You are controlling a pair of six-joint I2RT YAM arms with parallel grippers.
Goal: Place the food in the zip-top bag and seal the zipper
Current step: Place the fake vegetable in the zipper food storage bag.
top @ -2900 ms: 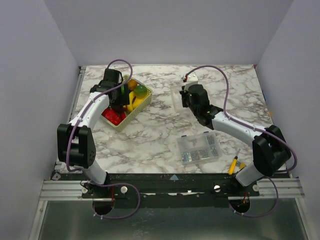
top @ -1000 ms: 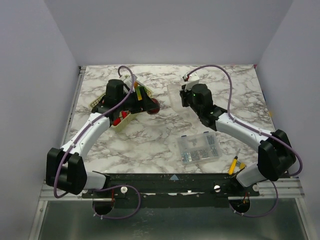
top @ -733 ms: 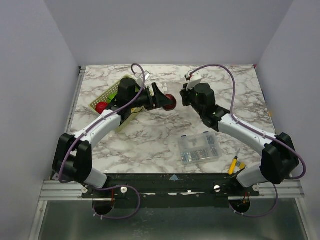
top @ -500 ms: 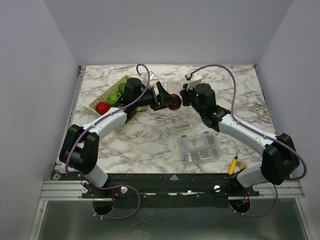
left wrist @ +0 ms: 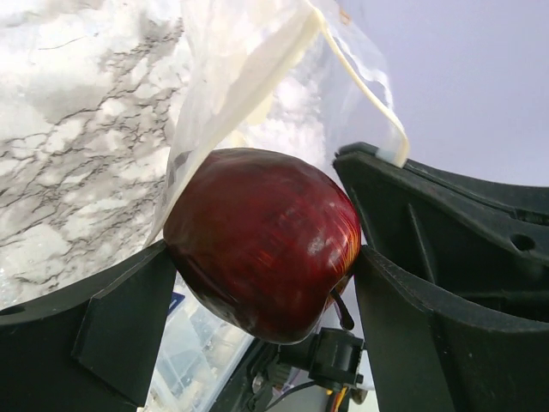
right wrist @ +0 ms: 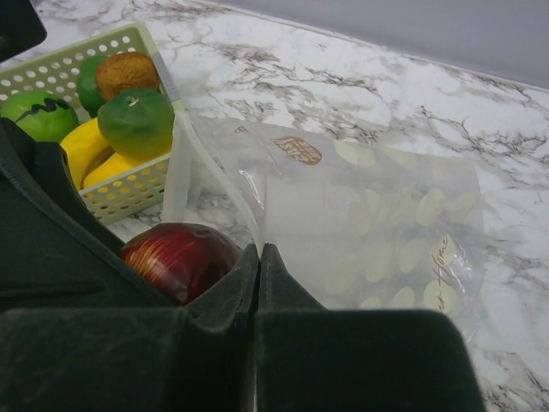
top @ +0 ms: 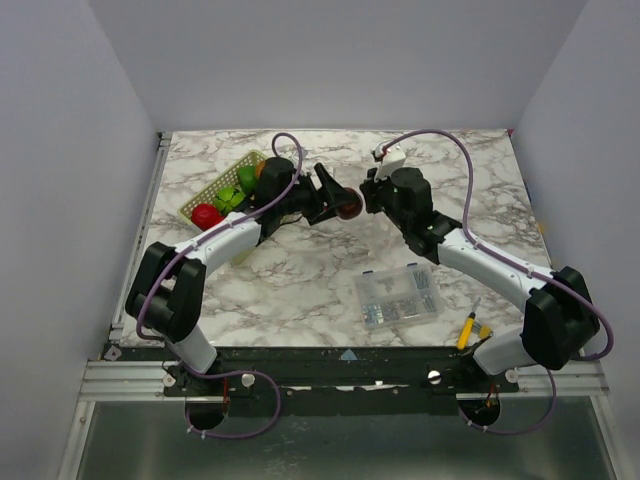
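Observation:
My left gripper is shut on a dark red apple, held above the table at about the centre. The apple is at the open mouth of the clear dotted zip-top bag. My right gripper is shut on the bag's upper mouth edge and holds it lifted. The pale zipper strip runs along that mouth. More food lies in the lattice basket: a green fruit, a brown one and yellow bananas. In the top view the right arm hides most of the bag.
The basket sits at the back left with a red fruit in it. A rigid clear compartment box lies at the front right, and a yellow-handled tool beside the right arm's base.
My left gripper has carried the apple from the basket rightwards to the bag's mouth. The right gripper has stayed shut on the bag's edge, hardly moving.

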